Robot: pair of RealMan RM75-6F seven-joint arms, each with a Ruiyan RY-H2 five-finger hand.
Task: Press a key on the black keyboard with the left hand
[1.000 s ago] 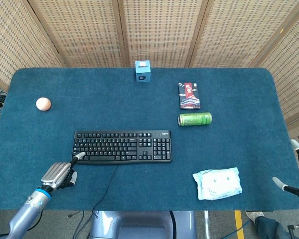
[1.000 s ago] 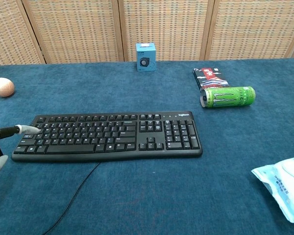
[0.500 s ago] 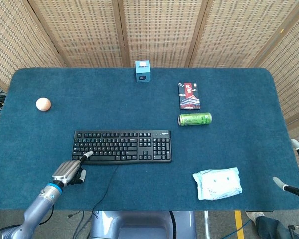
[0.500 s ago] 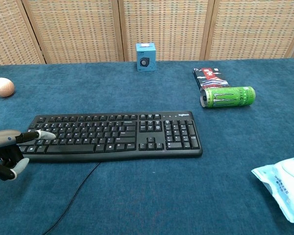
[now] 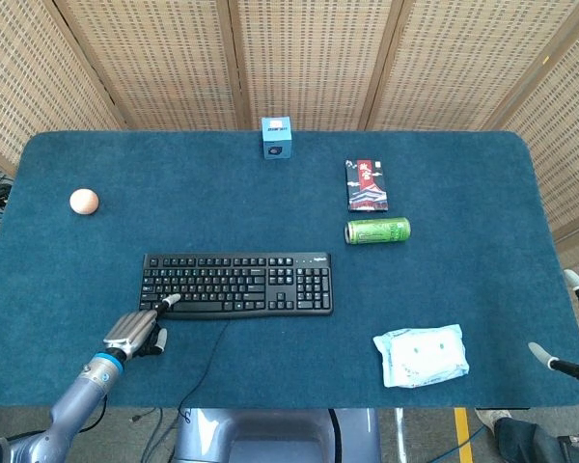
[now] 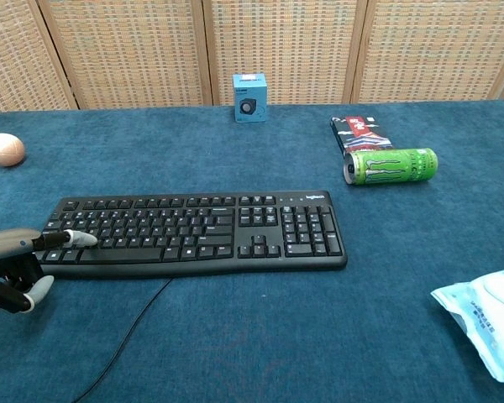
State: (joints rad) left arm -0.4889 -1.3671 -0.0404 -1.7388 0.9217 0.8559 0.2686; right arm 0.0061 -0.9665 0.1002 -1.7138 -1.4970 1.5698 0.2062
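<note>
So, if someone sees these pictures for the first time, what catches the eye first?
Probably the black keyboard near the middle of the blue table, with the left hand at its lower left corner, one finger stretched onto the keys. Next, the bright green can lying on its side to the right, and the pale egg-shaped ball alone at far left.

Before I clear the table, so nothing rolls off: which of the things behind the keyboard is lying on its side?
The green can, lying on its side just in front of the flat dark packet; the blue box stands upright.
</note>
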